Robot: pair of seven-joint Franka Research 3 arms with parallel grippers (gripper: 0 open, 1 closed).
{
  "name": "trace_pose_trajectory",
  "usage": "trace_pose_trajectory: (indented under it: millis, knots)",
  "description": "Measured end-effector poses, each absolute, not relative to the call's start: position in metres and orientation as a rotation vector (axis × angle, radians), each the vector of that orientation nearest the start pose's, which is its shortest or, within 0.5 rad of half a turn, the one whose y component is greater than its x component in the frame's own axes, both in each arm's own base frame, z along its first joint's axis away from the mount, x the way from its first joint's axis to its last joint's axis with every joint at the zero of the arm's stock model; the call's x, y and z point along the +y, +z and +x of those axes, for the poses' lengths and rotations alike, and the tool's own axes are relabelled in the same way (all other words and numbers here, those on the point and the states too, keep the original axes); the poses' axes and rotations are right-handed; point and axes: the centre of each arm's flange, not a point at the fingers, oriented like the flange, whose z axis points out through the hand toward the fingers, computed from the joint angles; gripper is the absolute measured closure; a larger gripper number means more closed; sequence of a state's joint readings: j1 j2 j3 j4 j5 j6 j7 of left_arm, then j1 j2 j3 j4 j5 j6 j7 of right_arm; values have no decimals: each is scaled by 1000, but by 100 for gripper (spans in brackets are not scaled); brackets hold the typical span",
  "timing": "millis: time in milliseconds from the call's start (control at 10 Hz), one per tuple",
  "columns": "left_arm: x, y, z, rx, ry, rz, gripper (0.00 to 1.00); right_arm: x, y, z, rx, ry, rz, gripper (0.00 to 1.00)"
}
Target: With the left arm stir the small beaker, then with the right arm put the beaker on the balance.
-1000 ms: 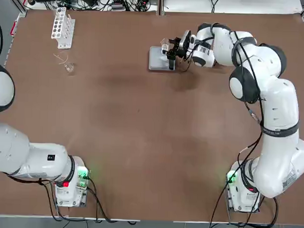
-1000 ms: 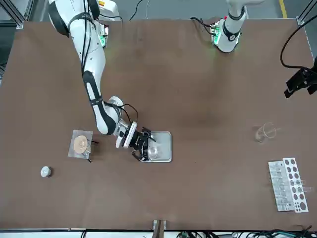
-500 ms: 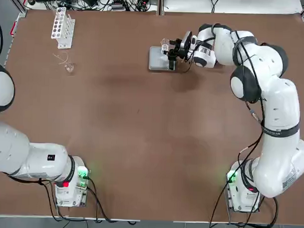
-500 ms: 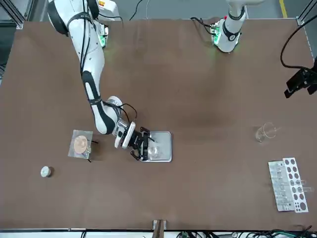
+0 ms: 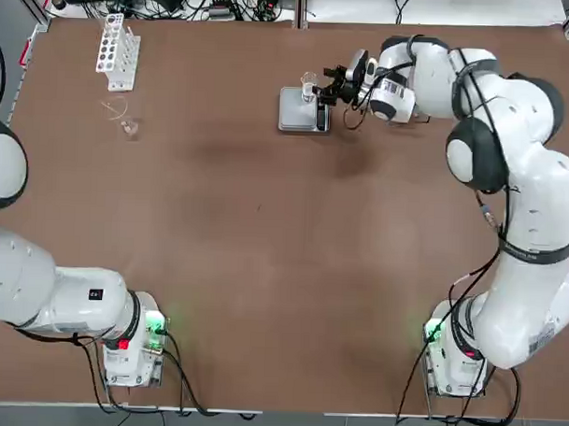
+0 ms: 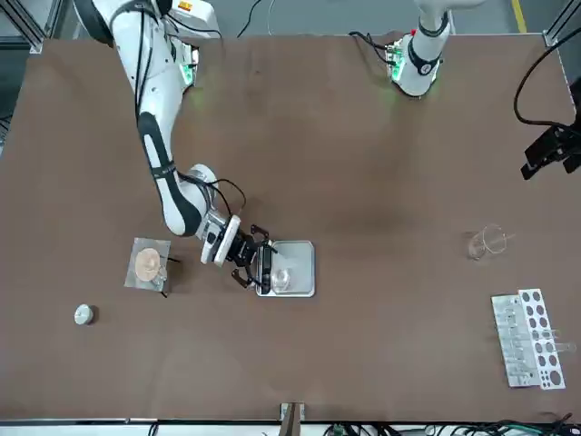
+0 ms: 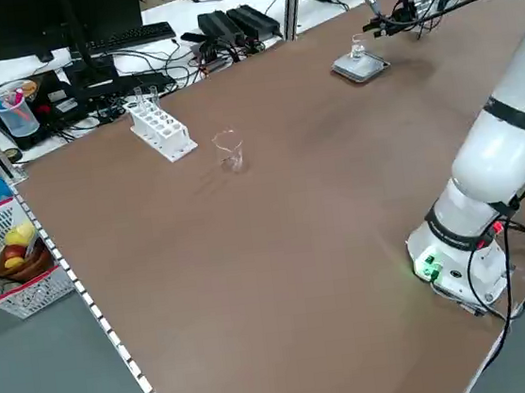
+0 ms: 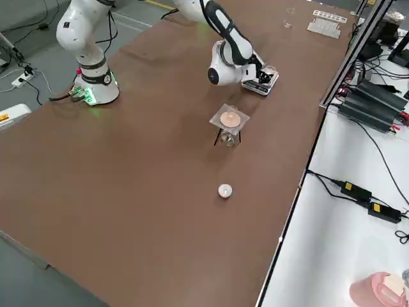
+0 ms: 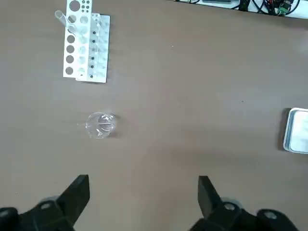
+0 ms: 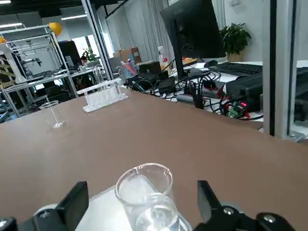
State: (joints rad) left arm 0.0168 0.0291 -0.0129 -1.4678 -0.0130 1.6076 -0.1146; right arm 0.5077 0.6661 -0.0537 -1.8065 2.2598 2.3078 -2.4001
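The small beaker (image 5: 309, 83) (image 6: 280, 277) is a tiny clear glass that stands upright on the silver plate of the balance (image 5: 297, 115) (image 6: 296, 259) at the far middle of the table. My right gripper (image 5: 332, 86) (image 6: 250, 264) is open just to the right of the balance, low over the table, with nothing in it. In the right wrist view the beaker (image 10: 146, 192) stands free on the plate ahead of the spread fingers (image 10: 74, 199). My left gripper (image 9: 143, 185) is open and empty, parked high over the table's left side.
A clear glass piece with a thin rod (image 5: 127, 123) (image 9: 99, 125) and a white test-tube rack (image 5: 117, 50) (image 9: 85, 45) sit at the far left. In the front view a tripod stand topped by a wire gauze with a tan centre (image 6: 148, 263) and a small white capped bottle (image 6: 83, 314) lie beyond the right arm.
The right gripper has drawn back to the right, away from the beaker. The beaker stays on the balance. The left arm has not moved.
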Motion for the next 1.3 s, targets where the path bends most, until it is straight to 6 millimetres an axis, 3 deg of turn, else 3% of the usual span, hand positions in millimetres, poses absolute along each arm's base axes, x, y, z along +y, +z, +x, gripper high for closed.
trace_pose_trajectory:
  millis: [500,1000,1300]
  knots:
    - [0,661,568,-183,-174,-3151,1,278,270,581,-910,-1186,-2082,0]
    - [-1,661,568,-182,-175,-3151,0,277,337,580,-918,-1111,-2247,0]
    - [-1,661,568,-182,-175,-3151,0,277,383,589,-792,-996,-2322,0]
